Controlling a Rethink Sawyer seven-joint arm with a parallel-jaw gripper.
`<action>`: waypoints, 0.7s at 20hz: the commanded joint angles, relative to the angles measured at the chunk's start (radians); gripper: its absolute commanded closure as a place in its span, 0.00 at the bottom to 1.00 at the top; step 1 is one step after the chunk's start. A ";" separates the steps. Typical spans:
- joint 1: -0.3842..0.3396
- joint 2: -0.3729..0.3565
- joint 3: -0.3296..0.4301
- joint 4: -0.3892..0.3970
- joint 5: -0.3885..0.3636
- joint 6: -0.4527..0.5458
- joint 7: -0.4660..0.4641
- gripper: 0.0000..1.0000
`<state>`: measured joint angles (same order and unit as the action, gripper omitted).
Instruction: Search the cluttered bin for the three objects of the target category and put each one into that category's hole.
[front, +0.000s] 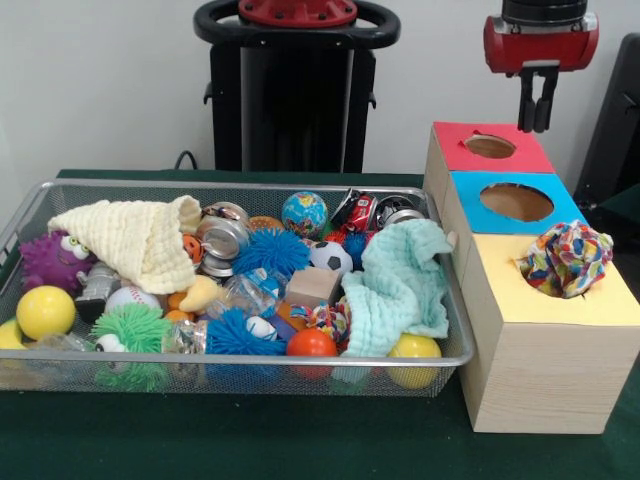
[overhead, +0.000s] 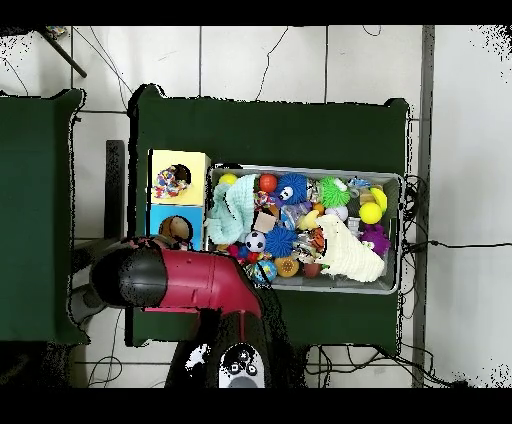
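A multicoloured cloth (front: 567, 258) sits bunched in the hole of the yellow box section (front: 520, 300), partly sticking out; from above the cloth (overhead: 173, 180) shows in the same hole. A mint cloth (front: 400, 285) drapes over the right end of the wire bin (front: 240, 362). A cream cloth (front: 135, 240) lies over toys at the bin's left end. My gripper (front: 537, 118) hangs above and to the right of the red section's hole (front: 490, 146), its fingers close together with nothing between them. In the overhead view the arm (overhead: 175, 280) hides the gripper.
The wooden box has red, blue (front: 516, 202) and yellow tops, each with a hole, and stands right of the bin. The bin holds spiky balls, a yellow ball (front: 45, 312), a soccer ball (front: 330, 258), a globe ball (front: 304, 213), cans and a wooden block (front: 313, 286).
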<state>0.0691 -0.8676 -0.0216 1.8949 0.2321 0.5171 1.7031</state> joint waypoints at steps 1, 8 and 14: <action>0.005 0.051 0.030 -0.063 -0.059 -0.037 0.111 1.00; 0.018 0.081 0.025 -0.095 -0.048 -0.051 0.130 1.00; 0.036 0.122 0.006 -0.126 -0.041 -0.079 0.156 1.00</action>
<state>0.1018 -0.8106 -0.0222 1.8374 0.2321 0.5091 1.7031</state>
